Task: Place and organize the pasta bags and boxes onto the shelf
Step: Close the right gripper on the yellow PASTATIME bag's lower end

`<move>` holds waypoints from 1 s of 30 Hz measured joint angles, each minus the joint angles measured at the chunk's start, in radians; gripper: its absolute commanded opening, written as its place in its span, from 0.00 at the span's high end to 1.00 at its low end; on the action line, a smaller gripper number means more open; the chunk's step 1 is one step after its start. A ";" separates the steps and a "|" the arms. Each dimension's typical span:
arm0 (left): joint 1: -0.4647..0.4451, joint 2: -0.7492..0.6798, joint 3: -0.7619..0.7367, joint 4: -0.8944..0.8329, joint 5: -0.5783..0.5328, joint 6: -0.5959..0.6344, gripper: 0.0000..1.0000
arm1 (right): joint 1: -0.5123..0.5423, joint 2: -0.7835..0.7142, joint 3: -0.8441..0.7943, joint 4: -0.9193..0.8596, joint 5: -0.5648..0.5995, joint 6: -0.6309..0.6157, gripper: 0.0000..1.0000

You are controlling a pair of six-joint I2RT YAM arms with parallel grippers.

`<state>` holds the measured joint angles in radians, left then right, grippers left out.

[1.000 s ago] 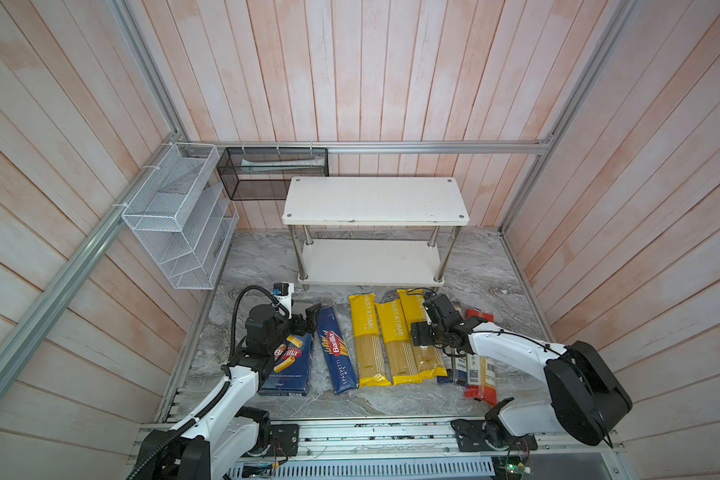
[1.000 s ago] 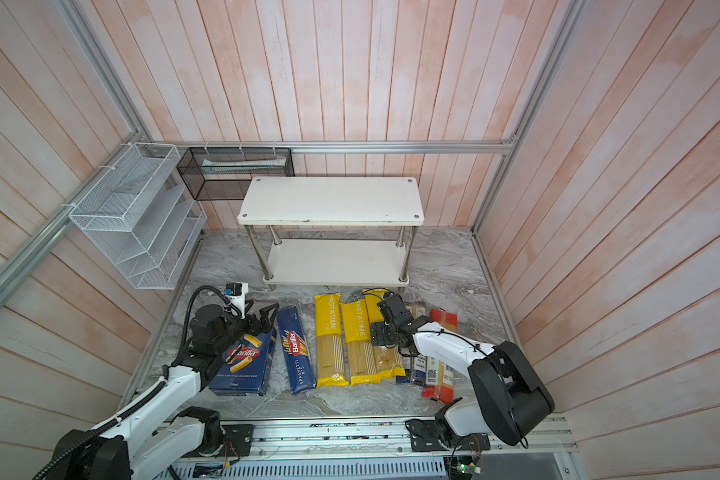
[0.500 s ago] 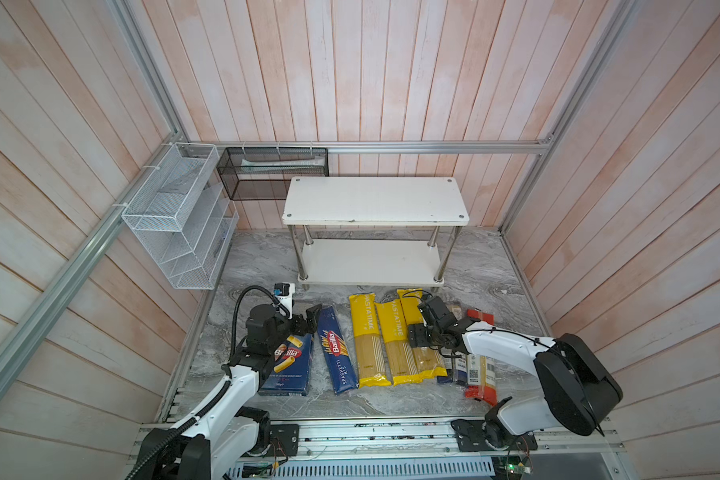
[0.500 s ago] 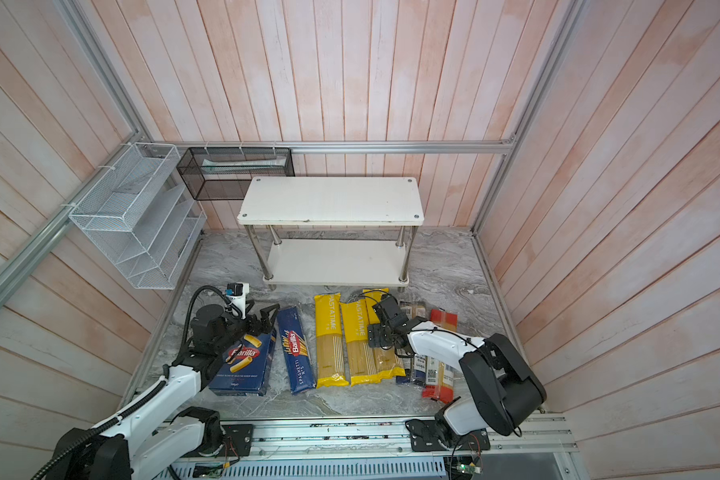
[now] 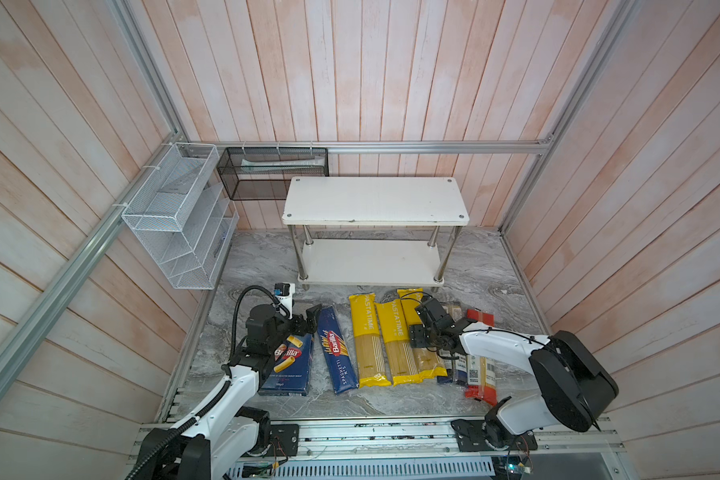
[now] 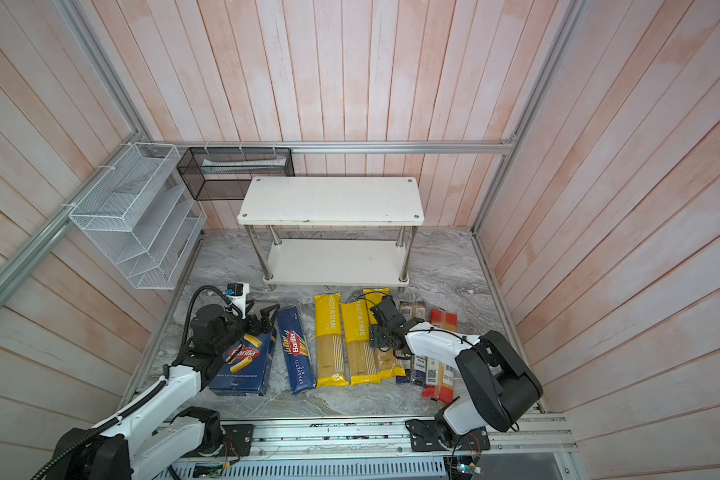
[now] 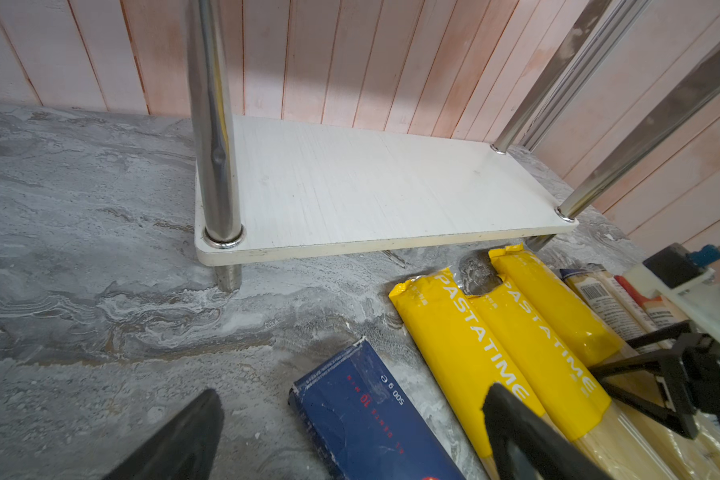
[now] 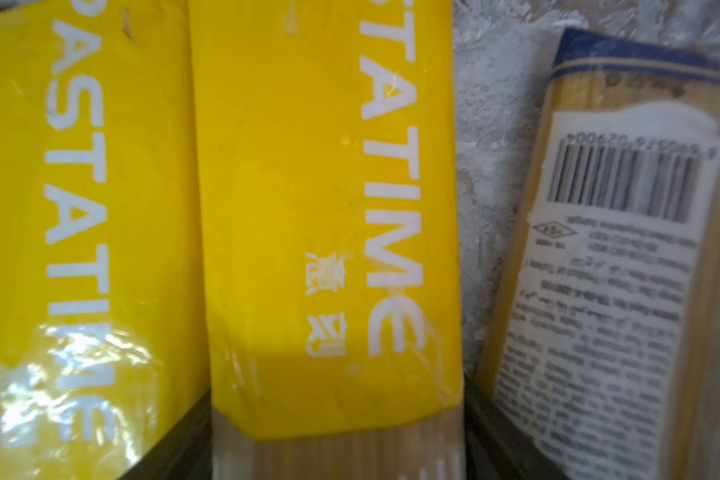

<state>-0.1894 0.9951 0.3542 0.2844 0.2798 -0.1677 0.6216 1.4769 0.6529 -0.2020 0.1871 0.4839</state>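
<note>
The rightmost yellow bag (image 8: 329,208) lay flat on the marble (image 5: 474,266) in front of the shelf (image 5: 375,203), touching the middle yellow bag (image 8: 80,187) along one long side and parted by a strip of bare marble from the blue-ended clear bag (image 8: 616,232) on the other. The right gripper (image 8: 337,440) was down astride it where the yellow print gives way to the clear window, one finger (image 8: 499,432) in the bare strip and its twin wedged at the seam with the neighbour. Whether they had already pinched the bag or only flanked it, I could not tell. It should be light, and stiff along its length from the dry strands inside, but the film looked glossy and slippery and the spaghetti would snap under a hard squeeze. A firm, not crushing, hold across the narrow width seemed best. This spot looked to sit toward the shelf end, so the long tail might swing or slide once lifted. The left gripper (image 7: 352,399) hung spread wide and empty over the end of the spaghetti box (image 5: 337,353)
</note>
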 measured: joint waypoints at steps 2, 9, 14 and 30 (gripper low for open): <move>0.000 0.003 0.000 0.000 0.000 0.000 0.00 | 0.000 -0.003 -0.004 0.003 0.000 0.006 0.21; 0.000 0.011 0.001 0.000 0.000 0.004 0.00 | 0.009 -0.005 -0.011 0.015 0.011 0.020 0.23; -0.002 0.012 0.001 0.000 0.000 0.006 0.00 | 0.020 -0.005 -0.016 0.026 0.022 0.034 0.32; -0.008 -0.005 0.001 0.000 -0.020 0.006 0.00 | 0.031 -0.028 -0.042 0.063 0.040 0.062 0.60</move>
<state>-0.1978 0.9905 0.3550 0.2840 0.2600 -0.1616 0.6521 1.4487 0.6109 -0.1394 0.2272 0.5461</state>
